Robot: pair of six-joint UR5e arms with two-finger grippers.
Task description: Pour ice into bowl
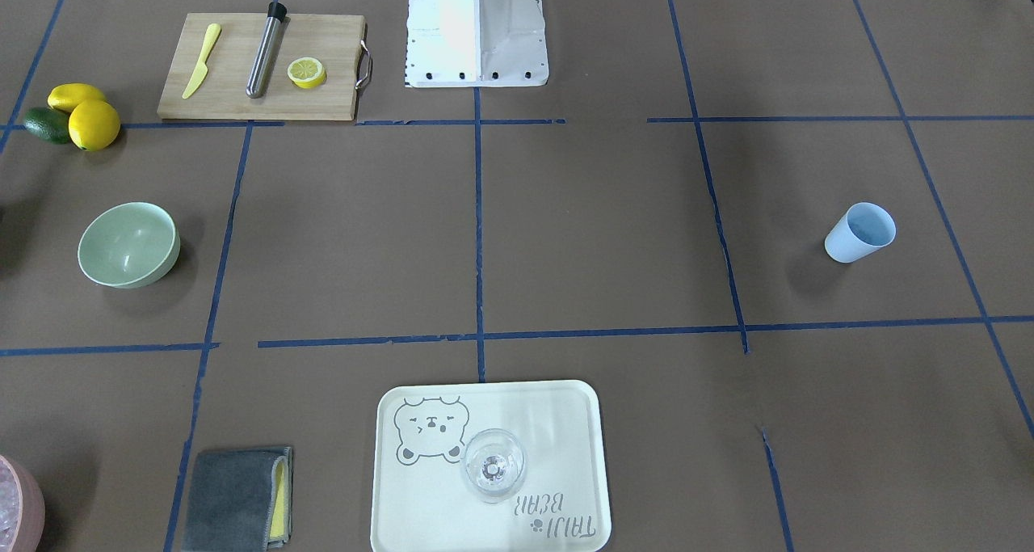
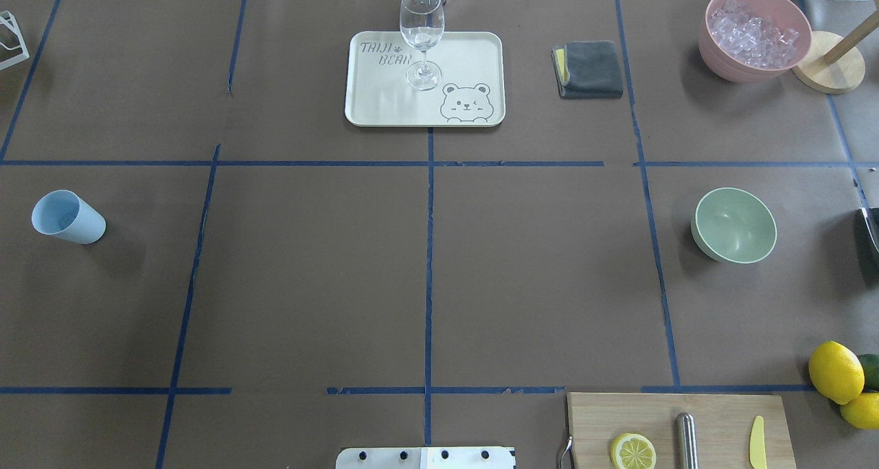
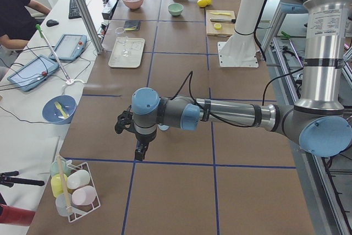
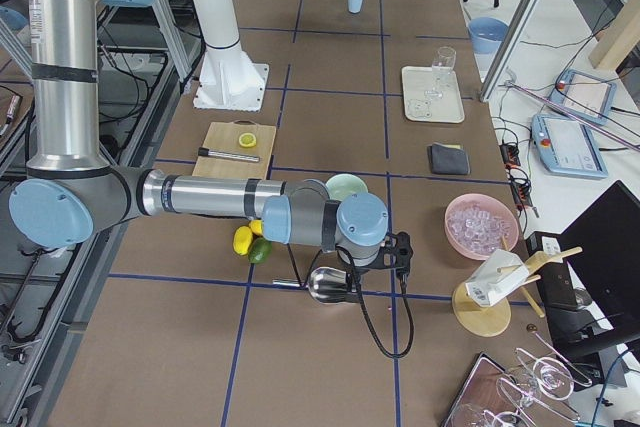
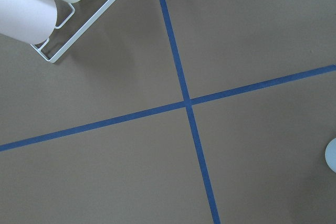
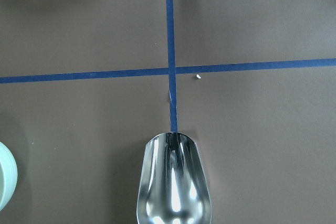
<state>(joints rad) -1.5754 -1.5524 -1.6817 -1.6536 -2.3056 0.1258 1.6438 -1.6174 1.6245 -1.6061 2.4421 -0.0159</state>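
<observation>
The mint-green bowl (image 2: 733,225) stands upright with nothing in it on the robot's right side of the table, and its rim cuts the right wrist view's left edge (image 6: 5,182). My right gripper (image 4: 350,269) hangs just beyond the bowl (image 4: 345,187) toward the table's end. It is open above a metal scoop (image 6: 173,182) lying on the paper; the scoop's hollow holds nothing. No loose ice is in view. My left gripper (image 3: 140,151) points down near the light blue cup (image 2: 66,217); I cannot tell whether it is open or shut.
A pink container (image 2: 754,33) of whitish icy lumps sits at the far right beside a wooden stand (image 2: 827,71). A tray (image 2: 474,50) carries a wine glass (image 2: 421,36). Also present: grey cloth (image 2: 589,69), cutting board (image 2: 714,414), lemons (image 2: 836,371), cup rack (image 3: 77,191), seated person (image 3: 16,15).
</observation>
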